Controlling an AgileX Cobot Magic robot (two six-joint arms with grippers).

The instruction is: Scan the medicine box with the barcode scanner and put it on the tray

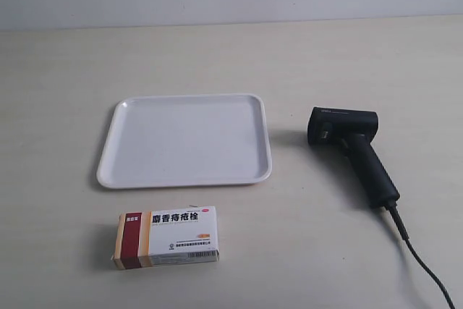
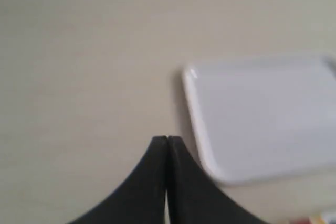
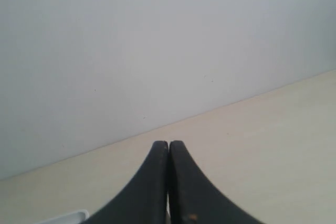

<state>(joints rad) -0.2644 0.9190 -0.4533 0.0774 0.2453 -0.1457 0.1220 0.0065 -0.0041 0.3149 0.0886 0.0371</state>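
Beige table (image 1: 65, 70); both our jaws pressed together, empty. Medicine box (image 1: 168, 236) beside tray (image 1: 108, 151), long axis along its edge; scanner (image 1: 352, 151) well apart.

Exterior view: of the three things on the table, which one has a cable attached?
The barcode scanner, black and pistol-shaped; its cable trails from the handle's end. The white tray and medicine box have none.
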